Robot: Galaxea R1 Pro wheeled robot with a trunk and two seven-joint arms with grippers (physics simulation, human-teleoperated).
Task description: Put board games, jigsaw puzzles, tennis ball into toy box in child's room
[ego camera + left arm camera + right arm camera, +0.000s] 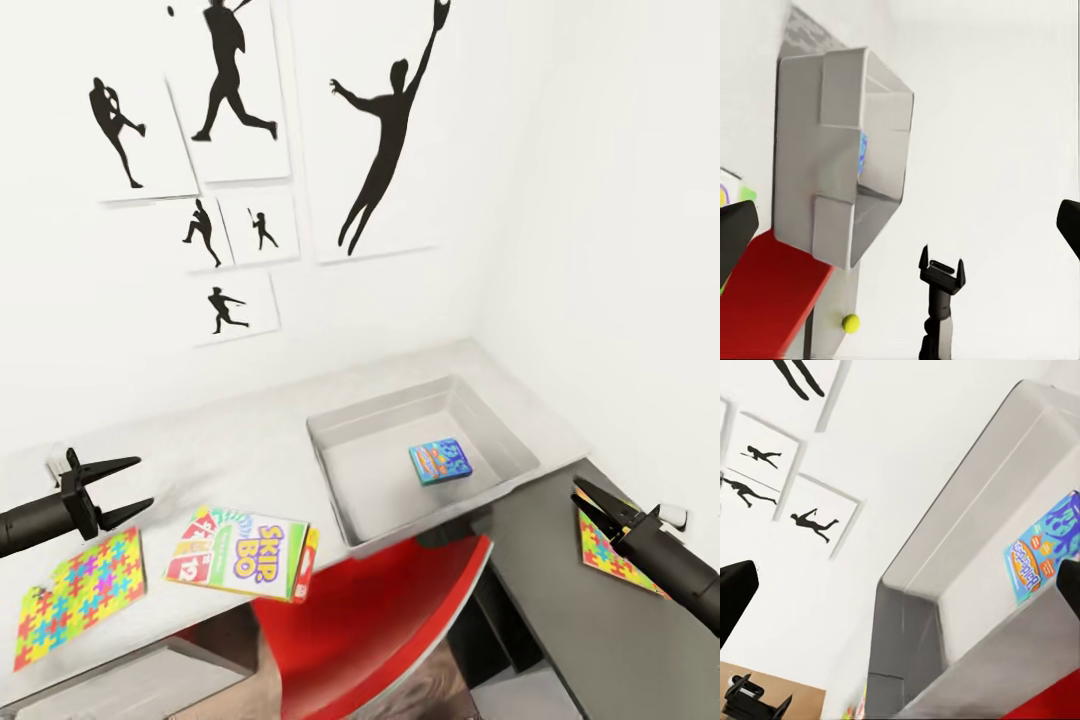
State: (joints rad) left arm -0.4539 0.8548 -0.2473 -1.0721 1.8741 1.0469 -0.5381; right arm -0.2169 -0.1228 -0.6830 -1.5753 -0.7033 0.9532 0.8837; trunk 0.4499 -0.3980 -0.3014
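The Skip-Bo box (245, 553) (lettering readable) is lying on the table (240, 450) beside a red chair (370, 625); the left gripper (125, 490) and right gripper (590, 500) are both gaping wide, holding nothing.

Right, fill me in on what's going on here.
A two-armed robot is tidying toys into the grey toy box on the table. A small blue game already lies inside. The Skip-Bo box and one puzzle wait on the table; another puzzle lies on the dark cabinet. Both the left gripper and the right gripper hover with jaws open, empty.
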